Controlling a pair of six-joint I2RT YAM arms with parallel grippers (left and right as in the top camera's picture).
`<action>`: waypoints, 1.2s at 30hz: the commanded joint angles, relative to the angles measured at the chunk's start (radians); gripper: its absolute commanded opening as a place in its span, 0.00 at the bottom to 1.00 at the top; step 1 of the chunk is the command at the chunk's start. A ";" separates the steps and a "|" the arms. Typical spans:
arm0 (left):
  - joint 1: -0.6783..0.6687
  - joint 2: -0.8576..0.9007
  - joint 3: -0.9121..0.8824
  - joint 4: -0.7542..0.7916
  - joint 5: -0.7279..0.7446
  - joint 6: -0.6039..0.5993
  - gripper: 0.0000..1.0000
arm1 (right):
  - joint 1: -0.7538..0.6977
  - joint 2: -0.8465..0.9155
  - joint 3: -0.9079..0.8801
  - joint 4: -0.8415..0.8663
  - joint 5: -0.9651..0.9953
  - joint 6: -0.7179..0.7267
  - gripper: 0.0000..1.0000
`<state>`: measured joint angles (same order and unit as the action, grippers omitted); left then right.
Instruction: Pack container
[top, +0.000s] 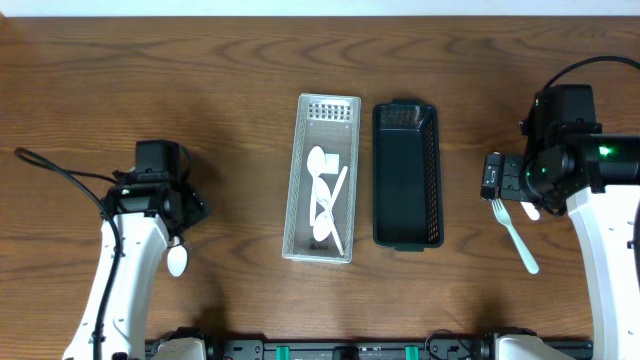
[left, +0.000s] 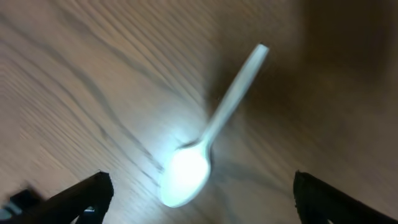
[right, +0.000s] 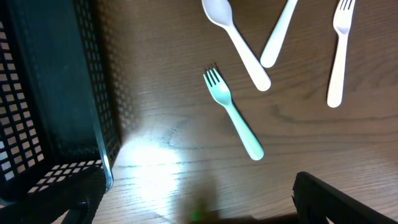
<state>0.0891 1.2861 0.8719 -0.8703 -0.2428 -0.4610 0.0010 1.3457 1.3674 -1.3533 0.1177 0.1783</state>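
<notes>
A silver perforated tray (top: 300, 180) at the table's middle holds several white spoons (top: 322, 190). A dark mesh basket (top: 379, 180) stands right of it and looks empty. My left gripper (left: 199, 202) is open, well above the table, with a white spoon (left: 205, 149) lying between and ahead of its fingers; the spoon's bowl also shows in the overhead view (top: 177, 262). My right gripper (right: 199, 208) is open and empty beside the basket's corner (right: 50, 93). A pale green fork (right: 233, 115) lies ahead of it and also shows in the overhead view (top: 515, 235).
Beyond the green fork lie a white spoon (right: 236, 37), a white handle (right: 278, 34) and a white fork (right: 339, 50). The right arm (top: 560, 160) hides most of these from overhead. A black cable (top: 60, 170) trails left of the left arm.
</notes>
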 joint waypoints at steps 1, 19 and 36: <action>0.027 0.008 0.000 -0.006 -0.082 0.133 0.96 | -0.009 -0.004 0.011 -0.001 -0.052 0.008 0.99; 0.125 0.208 0.000 -0.013 0.209 0.674 0.95 | -0.009 -0.004 0.011 -0.022 -0.123 0.007 0.99; 0.137 0.412 0.000 0.150 0.210 0.731 0.93 | -0.008 -0.004 0.011 -0.027 -0.123 0.000 0.99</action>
<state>0.2214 1.6756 0.8730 -0.7345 -0.0364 0.2504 0.0010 1.3457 1.3674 -1.3766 -0.0013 0.1783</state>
